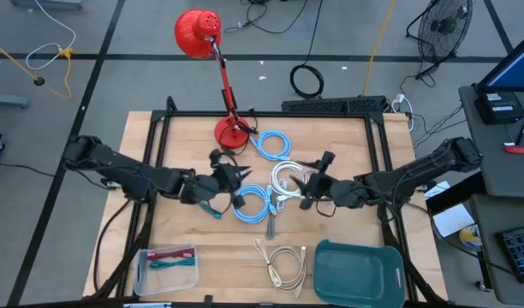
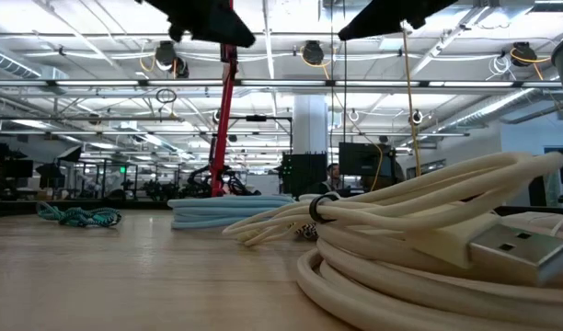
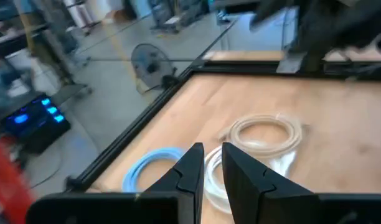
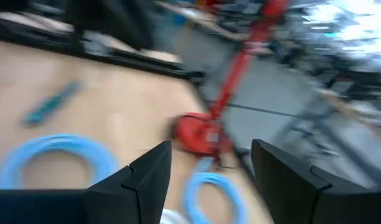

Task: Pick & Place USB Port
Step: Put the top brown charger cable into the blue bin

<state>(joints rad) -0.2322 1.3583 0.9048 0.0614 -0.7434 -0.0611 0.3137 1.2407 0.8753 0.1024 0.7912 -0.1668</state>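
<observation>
L gripper (image 1: 238, 177): I see fingers nearly together, empty, above blue cable coil (image 1: 253, 205).
R gripper (image 1: 302, 190): fingers spread, by white cable coil (image 1: 285, 177).

Grey floor (image 1: 348, 38), standing fan (image 1: 442, 30)

Two dark jointed arms; black wedge-shaped fingers (image 4: 147, 177)

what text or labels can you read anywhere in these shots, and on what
None can be read.
Clear bin, teal bin, red lamp: no visible lettering.
Cream USB plug: plain metal shell, no logo visible.
Items on the side desk and signs in the room behind: too small or blurred to read.
</observation>
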